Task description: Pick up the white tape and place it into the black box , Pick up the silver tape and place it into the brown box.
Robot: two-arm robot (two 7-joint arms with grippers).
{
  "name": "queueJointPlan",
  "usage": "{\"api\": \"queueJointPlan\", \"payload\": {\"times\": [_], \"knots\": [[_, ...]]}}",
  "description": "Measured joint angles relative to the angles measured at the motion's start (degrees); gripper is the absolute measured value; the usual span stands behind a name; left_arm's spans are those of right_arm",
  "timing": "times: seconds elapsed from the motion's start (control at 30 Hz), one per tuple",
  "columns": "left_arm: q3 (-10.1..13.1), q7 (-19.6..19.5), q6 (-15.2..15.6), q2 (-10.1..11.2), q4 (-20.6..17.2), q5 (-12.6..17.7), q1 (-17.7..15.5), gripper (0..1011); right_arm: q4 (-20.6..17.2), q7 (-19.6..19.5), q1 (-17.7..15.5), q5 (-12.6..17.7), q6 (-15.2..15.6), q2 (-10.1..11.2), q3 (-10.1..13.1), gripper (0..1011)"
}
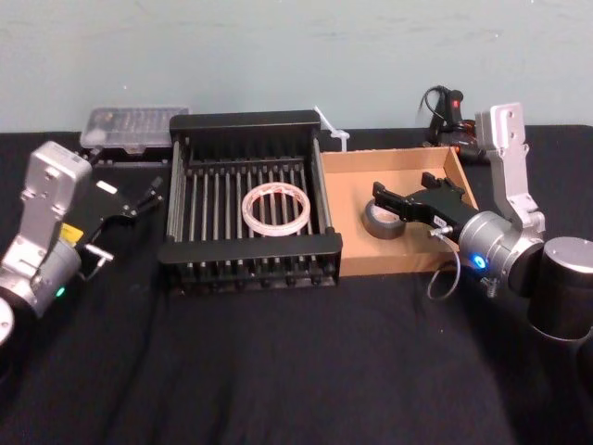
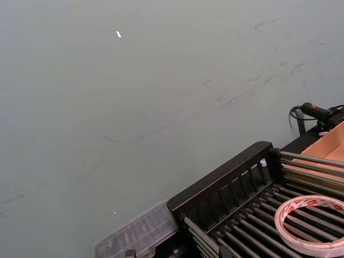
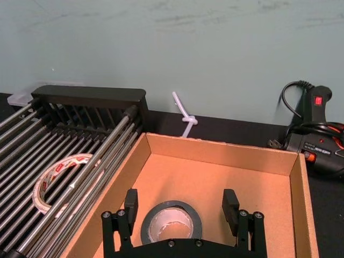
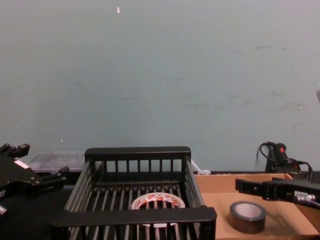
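Silver tape (image 3: 171, 222) already lies in the brown box (image 3: 226, 156), so the right gripper (image 3: 183, 207), jaws apart, should lift straight up clear.

No legible text, not even on the white tape (image 1: 275, 208)

My right gripper (image 1: 400, 201) hangs spread over the brown box (image 1: 400, 260), whose low walls leave it open from above. The silver tape (image 1: 382, 221) takes its left floor. The black box (image 1: 248, 250) walls off that side.
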Motion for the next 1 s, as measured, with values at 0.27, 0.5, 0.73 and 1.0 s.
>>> {"api": "queueJointPlan", "payload": {"times": [0.27, 0.5, 0.73, 1.0], "knots": [[0.0, 0.0, 0.0, 0.0, 0.0, 0.0, 0.0, 1001, -1.7, -0.12, -1.85, -1.24, -3.47, -0.48, 0.63, 1000], [0.0, 0.0, 0.0, 0.0, 0.0, 0.0, 0.0, 1001, -4.41, -1.17, -4.41, -3.73, -7.49, -0.82, 0.79, 1002], [0.0, 0.0, 0.0, 0.0, 0.0, 0.0, 0.0, 1001, -6.73, -2.3, -7.42, -6.97, -10.85, -0.91, 0.61, 1000], [0.0, 0.0, 0.0, 0.0, 0.0, 0.0, 0.0, 1001, -8.53, -3.36, -10.01, -9.12, -13.86, -1.1, 1.35, 1000]]}}
